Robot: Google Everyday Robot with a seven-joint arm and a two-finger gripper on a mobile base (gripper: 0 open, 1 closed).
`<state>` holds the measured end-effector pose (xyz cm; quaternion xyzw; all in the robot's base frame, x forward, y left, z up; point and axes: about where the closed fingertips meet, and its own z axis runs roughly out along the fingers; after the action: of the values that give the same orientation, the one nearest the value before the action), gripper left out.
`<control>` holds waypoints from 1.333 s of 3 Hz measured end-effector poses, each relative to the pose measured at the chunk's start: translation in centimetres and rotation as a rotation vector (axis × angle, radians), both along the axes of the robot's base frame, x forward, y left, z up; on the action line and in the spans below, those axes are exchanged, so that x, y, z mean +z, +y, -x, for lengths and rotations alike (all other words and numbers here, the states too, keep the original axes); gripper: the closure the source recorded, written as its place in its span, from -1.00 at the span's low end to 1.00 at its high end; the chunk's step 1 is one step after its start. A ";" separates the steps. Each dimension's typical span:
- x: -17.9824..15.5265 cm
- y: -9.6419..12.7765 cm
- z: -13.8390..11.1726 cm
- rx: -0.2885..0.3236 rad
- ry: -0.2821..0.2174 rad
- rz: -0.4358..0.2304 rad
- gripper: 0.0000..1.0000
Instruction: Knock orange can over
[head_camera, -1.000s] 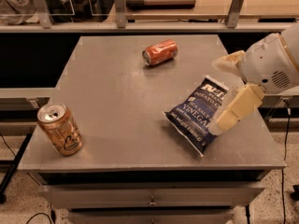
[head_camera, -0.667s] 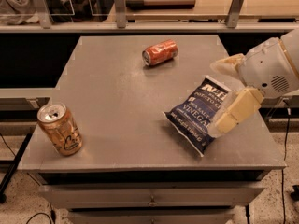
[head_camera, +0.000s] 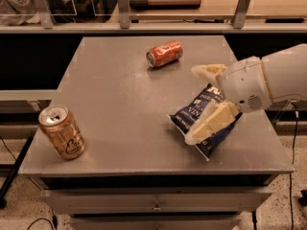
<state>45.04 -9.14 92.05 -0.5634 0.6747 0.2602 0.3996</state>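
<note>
Clearly upright, the orange can (head_camera: pixel 61 132) stands well left of the gripper (head_camera: pixel 192 104), by the table's (head_camera: pixel 120 99) front-left corner, its long axis vertical. The gripper's fingers are spread apart, empty, over the chip bag (head_camera: pixel 192 113) — only a short drop seems needed.

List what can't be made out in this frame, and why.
Camera view:
- Chip bag: partly covered by the gripper, which is open over the right side of the table. Whether its lower finger touches the bag is unclear.
- Arm: cut off by the right edge.
- Orange can, upright at front left: logo too small to read.
- Red can, lying at the back: lettering too small.
</note>
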 end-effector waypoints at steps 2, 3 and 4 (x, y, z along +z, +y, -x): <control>-0.1 3.2 -0.7 0.054 -0.052 -0.089 -1.00; -0.2 3.7 -0.4 0.070 -0.047 -0.106 -1.00; -0.7 6.1 0.0 0.125 -0.043 -0.148 -1.00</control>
<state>45.04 -2.99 91.33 -0.5788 0.6083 0.3219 0.4374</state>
